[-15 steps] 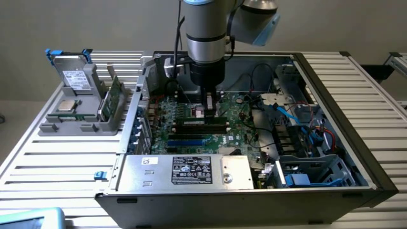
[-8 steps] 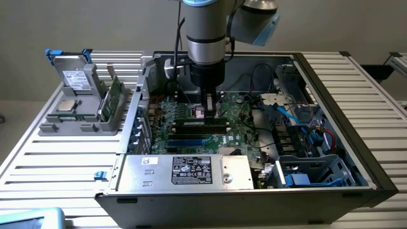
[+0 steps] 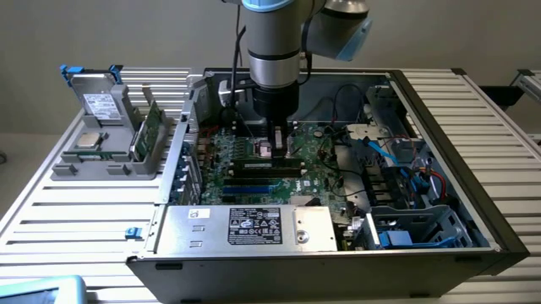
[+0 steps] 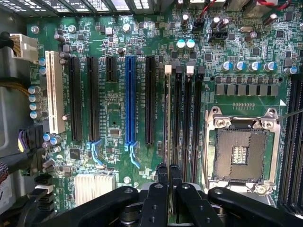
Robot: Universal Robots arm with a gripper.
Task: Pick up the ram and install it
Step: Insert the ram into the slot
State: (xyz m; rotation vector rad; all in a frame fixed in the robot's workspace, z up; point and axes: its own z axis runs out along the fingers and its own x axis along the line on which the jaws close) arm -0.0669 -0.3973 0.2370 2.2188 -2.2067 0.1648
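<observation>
The ram [image 4: 169, 118] stands on edge in a memory slot of the motherboard [image 4: 113, 118]. From above I see it as a thin pale line running from a white latch [image 4: 167, 69] to my fingertips. In the exterior view it is a dark stick [image 3: 266, 165] lying across the board just below my gripper [image 3: 275, 151]. My gripper [image 4: 169, 174] is shut, its two black fingers [image 4: 162, 173] pressed together on the ram's top edge. The part of the stick under the fingers is hidden.
An empty processor socket [image 4: 240, 153] lies beside the memory slots, and blue and black expansion slots [image 4: 131, 104] lie on the other side. The open case [image 3: 460, 158] holds cables, a drive cage and a silver power supply [image 3: 245, 228]. A grey parts holder [image 3: 106, 136] at the exterior view's left carries a drive, a chip and a green board [image 3: 154, 132].
</observation>
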